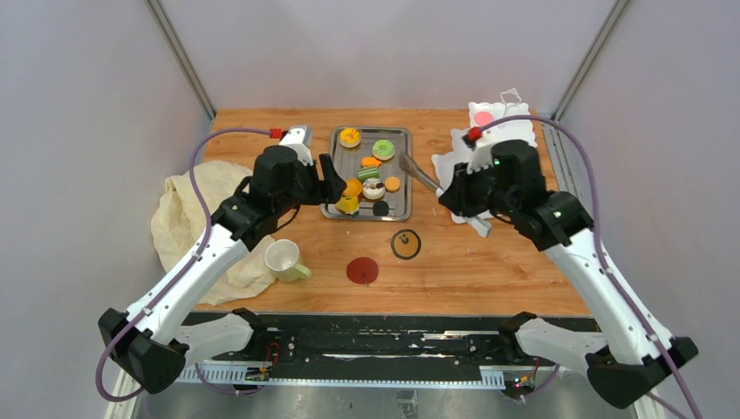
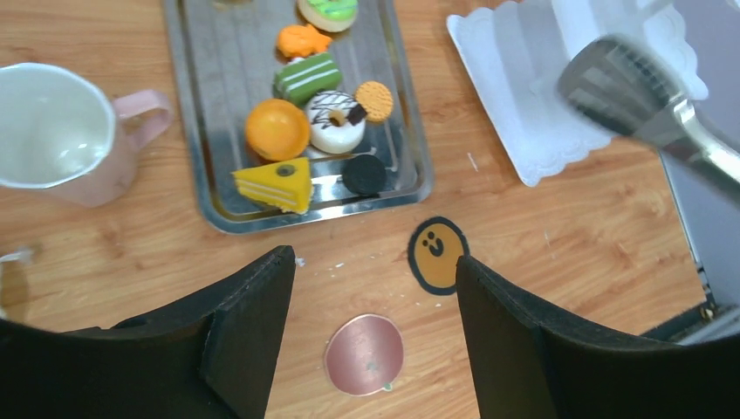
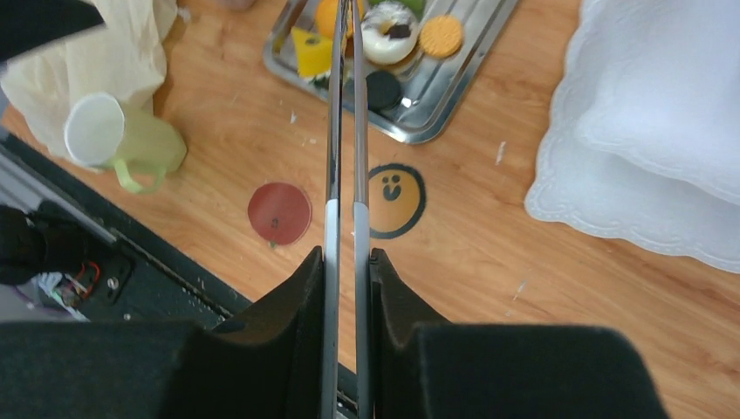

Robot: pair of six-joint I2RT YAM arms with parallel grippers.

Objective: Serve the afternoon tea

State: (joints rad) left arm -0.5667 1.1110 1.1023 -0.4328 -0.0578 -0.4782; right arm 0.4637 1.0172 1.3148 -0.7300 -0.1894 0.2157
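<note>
Wooden counter (image 1: 506, 279): nearest lie two round coasters (image 1: 362, 270) and a pale mug (image 1: 284, 259). Beyond, the left pincer (image 2: 373, 262) hangs wide and empty; the right pincer (image 3: 346, 262) squeezes the metal tongs (image 3: 345, 131) nearly closed. Pastries (image 1: 383, 149) sit on the steel tray (image 1: 343, 157), light and probably slippery, best nipped across their sides. Farthest, the white stand (image 1: 510, 131) carries a pink disc (image 1: 483, 117).

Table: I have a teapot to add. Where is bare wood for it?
Bare wood lies right of the smiley coaster, between the white stand and the front edge, and at the far-left corner. Crowded: left of the steel tray, with cloth, green mug and left gripper; tongs held by the right gripper hang between tray and stand.
</note>
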